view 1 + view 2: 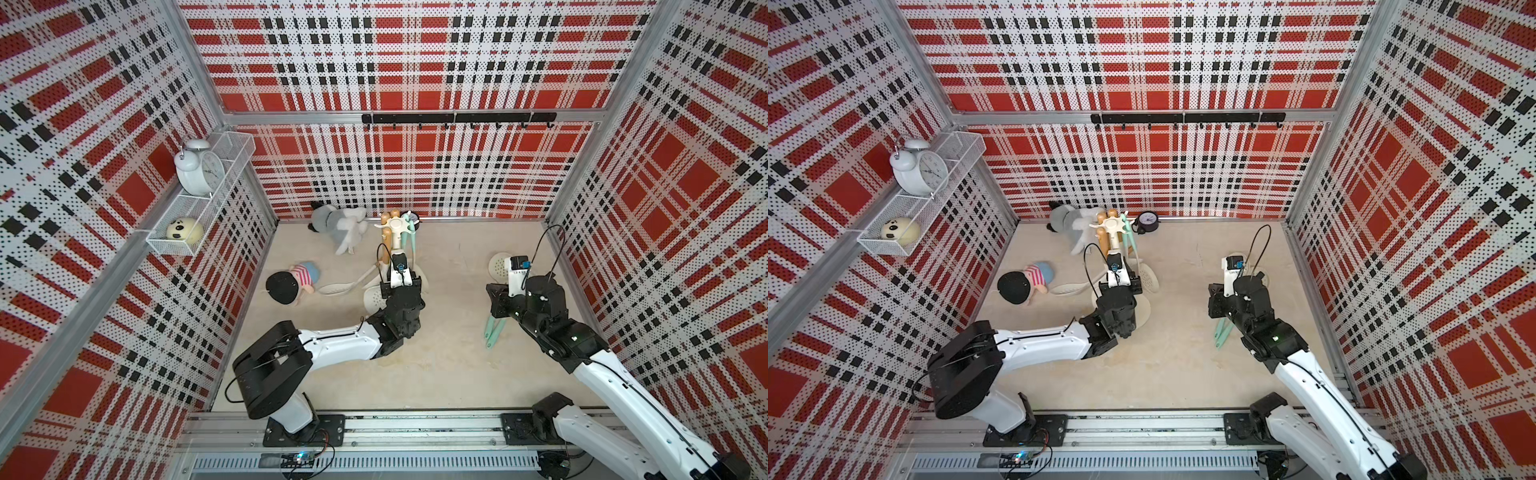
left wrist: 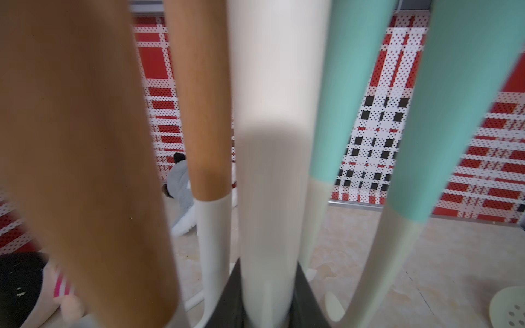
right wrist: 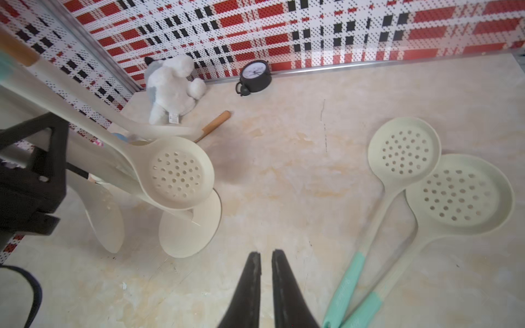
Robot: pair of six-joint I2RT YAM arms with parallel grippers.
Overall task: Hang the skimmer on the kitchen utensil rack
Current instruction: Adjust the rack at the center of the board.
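Found the left end effector (image 2: 270, 306) clamped around the slim upright pole of the cream-white freestanding kitchen utensil rack (image 1: 397, 225). Noted one cream perforated skimmer with a mint-green handle (image 3: 181, 173) hanging there already, bowl down, just above the round disc base.

Found the right end effector (image 3: 265, 252) over bare beige counter (image 3: 284, 127), jaws nearly together with only a slit between, holding nothing.

Located, just right of it, two cream plastic skimmers with round perforated bowls and mint-green handles, flat on the counter: a smaller skimmer (image 3: 403, 150) and a larger skimmer (image 3: 460, 196). Bowl rims touching or overlapping, handles side by side and converging toward the ends. Cannot tell which of the pair is meant.

Judged either one light, stiff along the stem, smooth and likely slippery, not fragile. Recommend gripping across the mint-green handle near mid-length, where thickest, leaving the handle end free for a prong. Could not make out any hanging hole. Expect little clearance between the two handles, hence a risk of dragging or pinching both together. Require wider jaws before any descent.
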